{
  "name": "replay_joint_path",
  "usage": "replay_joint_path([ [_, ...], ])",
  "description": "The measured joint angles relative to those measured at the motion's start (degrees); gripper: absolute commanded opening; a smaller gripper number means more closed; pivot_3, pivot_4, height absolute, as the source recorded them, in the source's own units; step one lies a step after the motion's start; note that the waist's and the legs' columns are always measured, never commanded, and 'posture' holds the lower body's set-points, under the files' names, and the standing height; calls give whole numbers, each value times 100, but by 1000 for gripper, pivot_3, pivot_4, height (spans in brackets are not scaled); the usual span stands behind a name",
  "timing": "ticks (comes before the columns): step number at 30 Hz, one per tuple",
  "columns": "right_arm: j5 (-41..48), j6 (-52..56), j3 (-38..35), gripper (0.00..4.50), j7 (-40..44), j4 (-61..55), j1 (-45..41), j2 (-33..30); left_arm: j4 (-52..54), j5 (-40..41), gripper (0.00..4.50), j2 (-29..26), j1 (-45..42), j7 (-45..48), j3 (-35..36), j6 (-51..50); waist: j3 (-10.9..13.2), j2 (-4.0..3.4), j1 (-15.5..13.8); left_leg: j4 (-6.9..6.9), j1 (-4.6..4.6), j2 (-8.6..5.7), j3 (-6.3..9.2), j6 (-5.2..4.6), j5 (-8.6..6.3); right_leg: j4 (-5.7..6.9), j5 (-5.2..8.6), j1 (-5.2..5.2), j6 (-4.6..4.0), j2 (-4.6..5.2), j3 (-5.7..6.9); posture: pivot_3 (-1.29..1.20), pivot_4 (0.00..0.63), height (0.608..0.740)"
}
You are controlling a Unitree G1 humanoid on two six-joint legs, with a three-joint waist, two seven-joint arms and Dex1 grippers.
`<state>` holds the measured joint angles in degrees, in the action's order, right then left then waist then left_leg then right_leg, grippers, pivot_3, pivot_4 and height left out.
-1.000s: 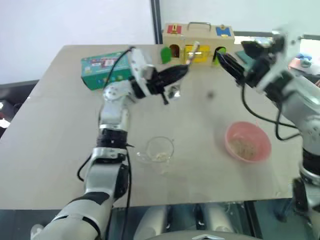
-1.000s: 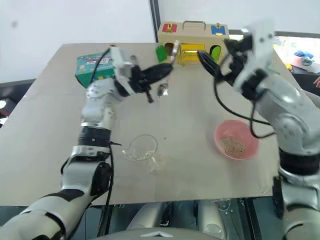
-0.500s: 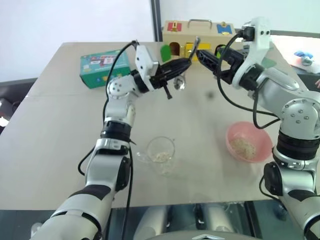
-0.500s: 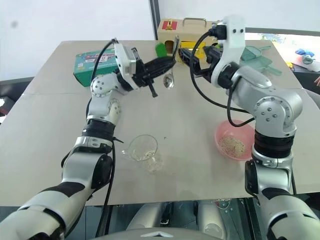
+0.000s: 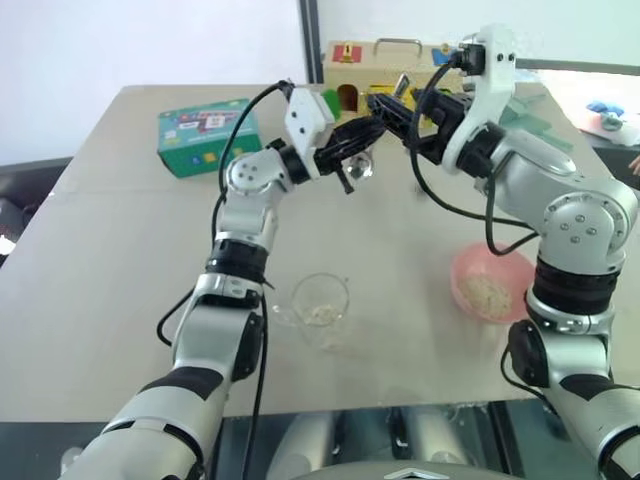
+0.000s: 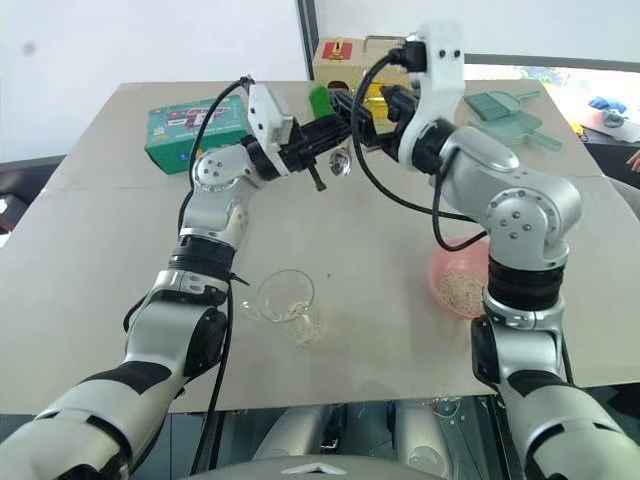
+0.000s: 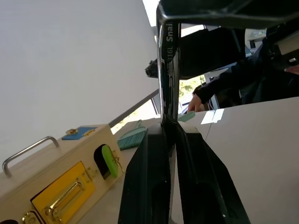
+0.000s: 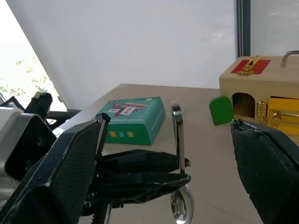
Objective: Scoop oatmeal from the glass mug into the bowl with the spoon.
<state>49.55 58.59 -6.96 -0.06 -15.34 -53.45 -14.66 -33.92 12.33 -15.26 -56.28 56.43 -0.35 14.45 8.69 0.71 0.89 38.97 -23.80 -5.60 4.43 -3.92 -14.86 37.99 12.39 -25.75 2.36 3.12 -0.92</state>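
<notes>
Beige tabletop [image 5: 120, 250]: pale oat flakes [image 5: 487, 294] already in round pink bowl [image 5: 492, 283], more left in clear glass mug [image 5: 320, 305]; beyond the mug, slim silver spoon [image 5: 366, 150] pinched by black two-fingered left gripper [image 5: 372, 128], right gripper [image 5: 385, 107] spread wide beside it.

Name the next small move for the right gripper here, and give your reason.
Probably ease the right gripper forward and close it on the spoon. Its fingers stand wide open on either side of the upright handle, while the left gripper is shut on the spoon in the air above the table. That looks like a handover.
</notes>
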Motion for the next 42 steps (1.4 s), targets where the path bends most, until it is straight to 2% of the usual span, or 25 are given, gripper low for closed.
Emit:
replay_joint_path([
  [1, -20, 0, 4, 4500, 20, 53, -1, 19, 65, -5, 41, -2, 33, -3, -18, 3, 0, 0, 1, 0, 0, 0, 0, 0, 0, 0, 0, 0, 0, 0, 0, 0, 150, 740],
  [4, -69, 1, 20, 3662, 51, 168, -1, 57, 188, -3, 0, 0, 64, -3, -27, 4, 0, 0, 3, 0, 0, 0, 0, 0, 0, 0, 0, 0, 0, 0, 0, 0, 150, 740],
  [8, -128, 2, 18, 1740, 95, 239, -1, 63, 316, 6, 0, -13, 81, 9, -27, 3, 0, 0, 4, 0, 0, 0, 0, 0, 0, 0, 0, 0, 0, 0, 0, 0, 150, 740],
  [12, -127, 7, -9, 140, 138, 237, -1, 63, 335, 10, 0, -31, 112, 19, -27, -2, 0, 0, 5, 0, 0, 0, 0, 0, 0, 1, 0, 0, 0, 0, 0, 0, 150, 740],
  [20, -147, 130, -35, 54, 149, 240, 2, 37, 368, 109, 0, -68, 154, 153, -26, -141, 0, 0, 6, 0, 0, 0, 0, 0, 0, 1, 0, 0, 0, 0, 0, 0, 150, 740],
  [24, -145, 147, -73, 0, 136, 224, 21, 20, 543, 403, 1482, -66, 266, 186, 36, -500, 0, 0, 10, 0, 0, 0, 1, 0, 0, 1, 0, 0, 0, 0, 0, 0, 150, 740],
  [30, -157, 152, -174, 0, 83, 192, 97, -5, 1618, 786, 4277, -371, 832, -153, 178, -1778, 0, -2, 71, -1, 0, 1, 1, 0, 0, 3, 0, -3, 0, -1, -3, 0, 150, 740],
  [34, -175, 151, -317, 0, 78, 86, 268, -111, 2886, 1701, 4277, -1132, 1606, -238, 746, -3168, 0, -5, 174, -4, 5, 3, 2, 1, 0, 3, 0, -3, 0, -5, -9, 0, 150, 740],
  [36, -186, 143, -380, 0, 83, 58, 380, -146, 3522, 2555, 4277, -1878, 2369, -27, 1342, -4147, 2, -11, 230, -13, 13, 3, 2, 1, 0, 4, 1, -4, -1, -10, -17, 0, 150, 740],
  [38, -197, 135, -476, 0, 91, 58, 476, -189, 3705, 3079, 4277, -2475, 3026, 328, 1789, -4759, 5, -17, 236, -17, 14, 3, 3, 3, 1, 2, 1, -3, -2, -12, -14, 0, 150, 740],
  [42, -220, 108, -476, 0, 182, 66, 510, -146, 3799, 3394, 4277, -3139, 3927, 955, 2224, -5115, 9, -24, 138, -18, 20, 0, 4, 4, 1, -1, 1, 7, -2, -8, -11, 0, 150, 740],
])
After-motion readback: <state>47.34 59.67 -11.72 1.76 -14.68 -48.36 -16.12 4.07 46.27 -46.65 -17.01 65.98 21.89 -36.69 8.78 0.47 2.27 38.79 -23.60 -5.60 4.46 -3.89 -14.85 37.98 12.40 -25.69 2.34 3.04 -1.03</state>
